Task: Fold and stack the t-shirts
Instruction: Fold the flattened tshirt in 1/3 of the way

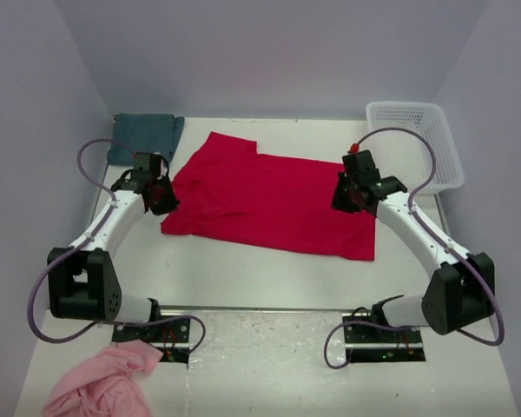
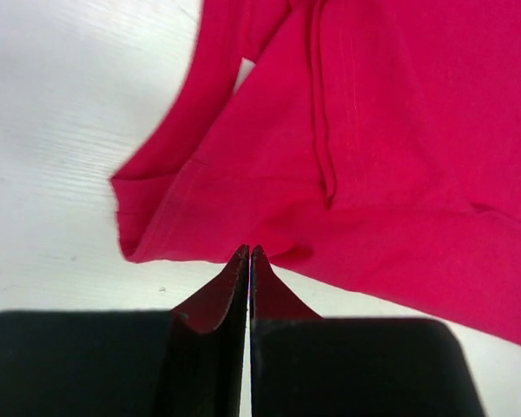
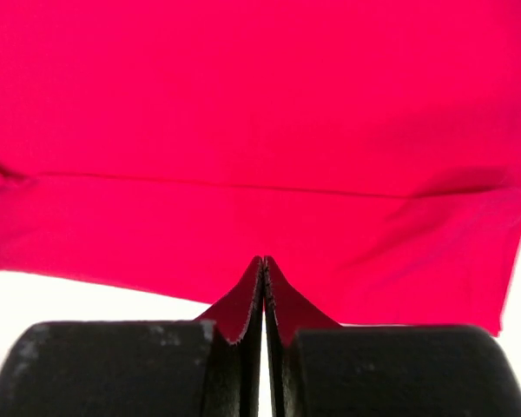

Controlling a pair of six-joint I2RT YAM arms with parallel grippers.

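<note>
My left claw (image 2: 248, 253) and right claw (image 3: 262, 260) are both pressed fully shut at opposite edges of the red t-shirt (image 1: 269, 195), spread mid-surface (image 1: 243, 278) — I see no cloth pinched. A lift could come up empty or snag one layer, skewing the fold. The teal t-shirt (image 1: 146, 135) waits far-left.

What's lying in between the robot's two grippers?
The red t-shirt, spread out on the table, fills the stretch between the left gripper and the right gripper. The top view shows it.
</note>
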